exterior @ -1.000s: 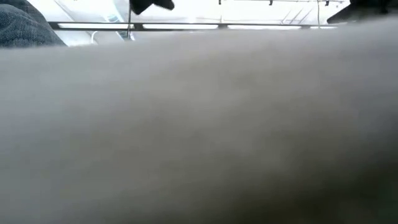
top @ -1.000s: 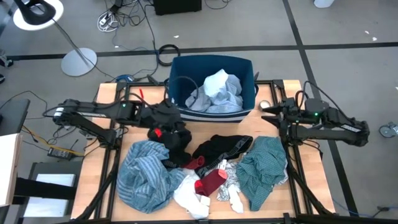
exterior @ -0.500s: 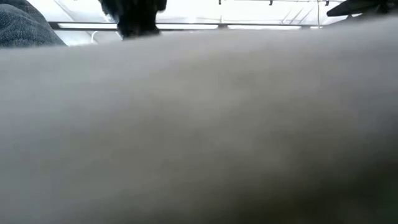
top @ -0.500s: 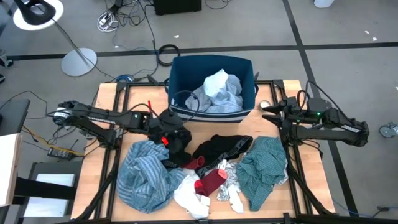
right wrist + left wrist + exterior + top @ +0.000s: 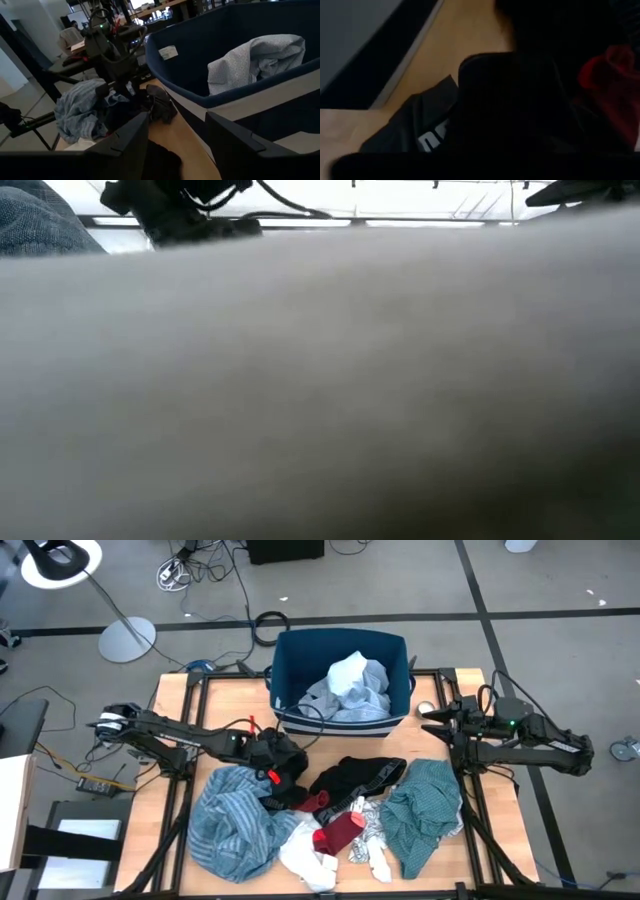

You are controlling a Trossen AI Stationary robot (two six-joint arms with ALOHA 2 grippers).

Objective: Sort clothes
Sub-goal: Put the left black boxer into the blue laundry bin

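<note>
A pile of clothes lies on the table's near half: a blue striped garment (image 5: 232, 825), a black one (image 5: 355, 774), a teal green one (image 5: 424, 802), a dark red one (image 5: 341, 832), a white one (image 5: 304, 858). My left gripper (image 5: 277, 764) is down at a black garment (image 5: 435, 127) at the pile's far left side; a red garment (image 5: 612, 80) lies close beside it. My right gripper (image 5: 175, 145) is open and empty at the table's right, level with the bin's near right corner.
A dark blue fabric bin (image 5: 290, 655) stands at the table's far middle, holding light blue and white garments (image 5: 348, 688); it also shows in the right wrist view (image 5: 240, 30). Grey cloth close to the camera (image 5: 320, 400) blocks nearly the whole low view.
My left gripper has gone from beside the bin's near left corner almost straight down, onto the black garment at the pile's far left side. The clothes lie as before.
</note>
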